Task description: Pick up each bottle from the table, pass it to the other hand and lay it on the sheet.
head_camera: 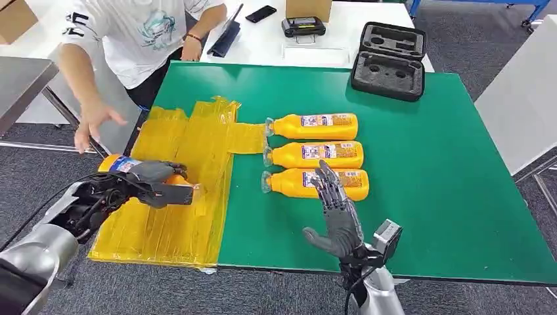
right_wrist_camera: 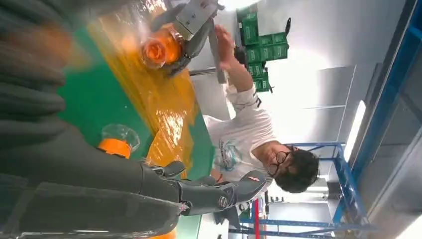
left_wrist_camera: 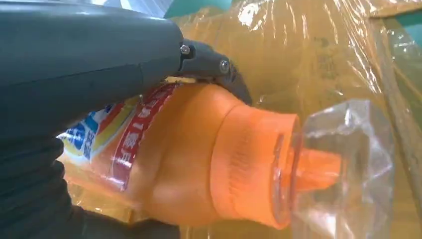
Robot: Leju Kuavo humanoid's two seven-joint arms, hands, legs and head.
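While the left hand [head_camera: 152,178] grips an orange bottle [head_camera: 125,165] at the near left part of the yellow sheet [head_camera: 190,164], the right hand [head_camera: 336,213] is raised and holds nothing, its fingers apart and pointing away from the robot. The held bottle lies roughly level, its long axis running across the sheet and its clear-capped end towards the sheet's middle. The left wrist view shows dark fingers [left_wrist_camera: 219,69] wrapped over its shoulder, with the clear cap [left_wrist_camera: 343,164] jutting out past them above the crinkled sheet. Whether the bottle already touches the sheet cannot be told.

Three more bottles lie side by side on the green tabletop [head_camera: 446,164], just right of the sheet, caps pointing left towards it. The nearest of the three [head_camera: 315,184] is just beyond the right hand's fingertips, its long axis crosswise to the fingers. The right hand is far nearer to this row than the left, so it is probably the one to pick up next, once the left hand lets its bottle go.

A person [head_camera: 141,39] is at the far left corner of the tabletop, one hand [head_camera: 92,121] held out near the sheet's edge. An open black case [head_camera: 389,60] sits at the far side.
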